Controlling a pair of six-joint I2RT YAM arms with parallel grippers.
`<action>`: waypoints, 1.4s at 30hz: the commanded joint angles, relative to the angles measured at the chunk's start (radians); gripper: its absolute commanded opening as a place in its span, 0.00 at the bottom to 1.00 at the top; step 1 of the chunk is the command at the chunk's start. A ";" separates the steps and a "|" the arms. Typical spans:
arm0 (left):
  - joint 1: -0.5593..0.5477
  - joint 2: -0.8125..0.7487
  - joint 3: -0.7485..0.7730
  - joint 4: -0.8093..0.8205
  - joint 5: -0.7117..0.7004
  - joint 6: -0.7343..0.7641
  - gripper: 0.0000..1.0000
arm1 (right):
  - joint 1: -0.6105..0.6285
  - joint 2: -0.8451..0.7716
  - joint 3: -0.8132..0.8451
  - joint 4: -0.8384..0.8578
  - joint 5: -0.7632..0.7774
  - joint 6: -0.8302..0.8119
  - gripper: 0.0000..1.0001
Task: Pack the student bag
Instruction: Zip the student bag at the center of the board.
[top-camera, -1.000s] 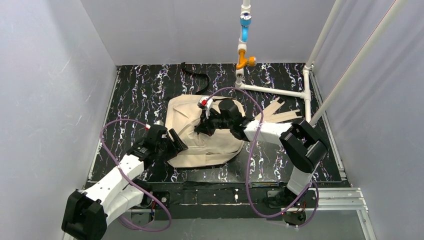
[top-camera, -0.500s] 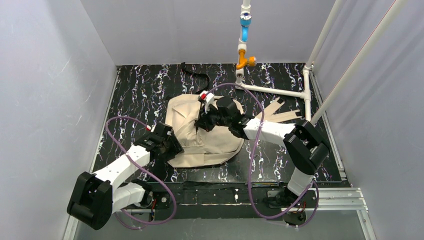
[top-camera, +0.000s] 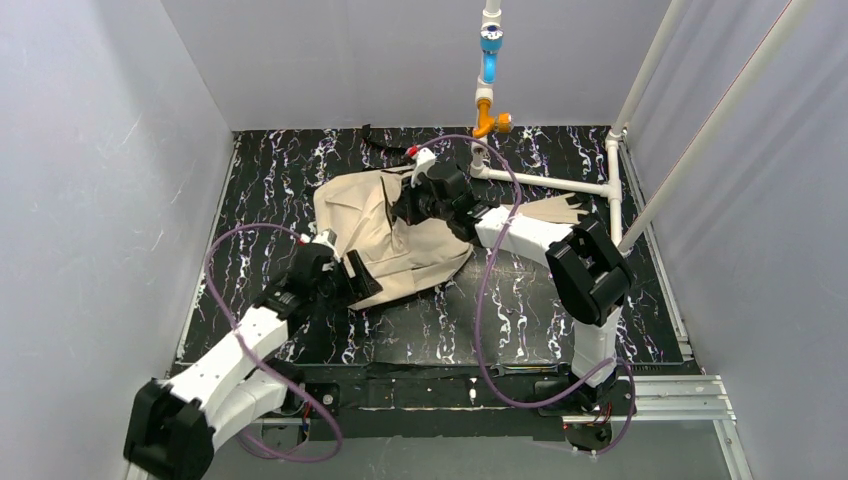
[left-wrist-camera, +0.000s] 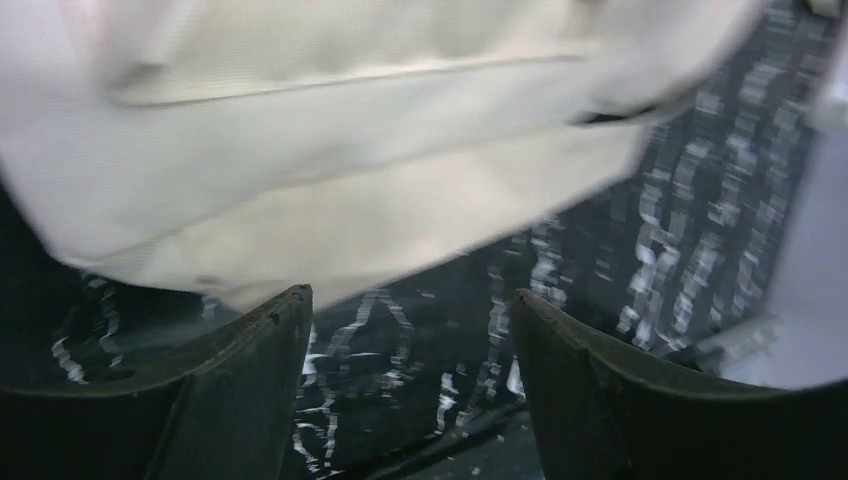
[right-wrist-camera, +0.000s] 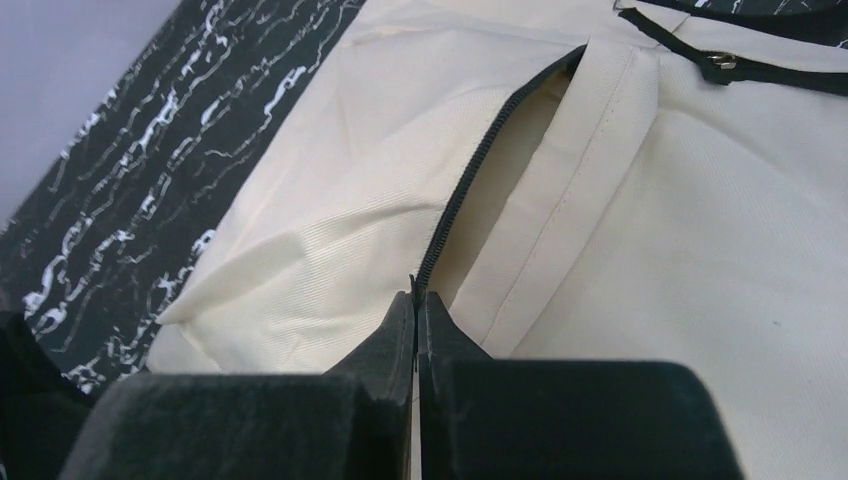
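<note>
3 cameras cover the cell. The top external view looks down from above and behind the arm bases, wide enough to take in the whole marbled table (top-camera: 260, 180) and the student bag (top-camera: 400, 255). The left wrist camera looks low and close across the tabletop, past the parted tips of the left gripper (left-wrist-camera: 410, 310), at the bag's blurred edge. The right wrist camera sits closest, sighting along the right gripper (right-wrist-camera: 417, 300), pinched onto the bag's zipper (right-wrist-camera: 480, 160). All 3 views share the bag.
</note>
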 joint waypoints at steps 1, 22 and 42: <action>-0.012 -0.189 0.011 0.137 0.188 0.180 0.74 | 0.012 -0.104 0.007 0.120 -0.007 0.107 0.01; -0.158 0.213 0.154 0.464 -0.316 0.240 0.46 | 0.036 -0.155 -0.009 0.135 -0.023 0.388 0.01; -0.183 0.263 0.086 0.413 -0.282 0.271 0.00 | 0.049 -0.187 -0.002 0.087 0.072 0.234 0.01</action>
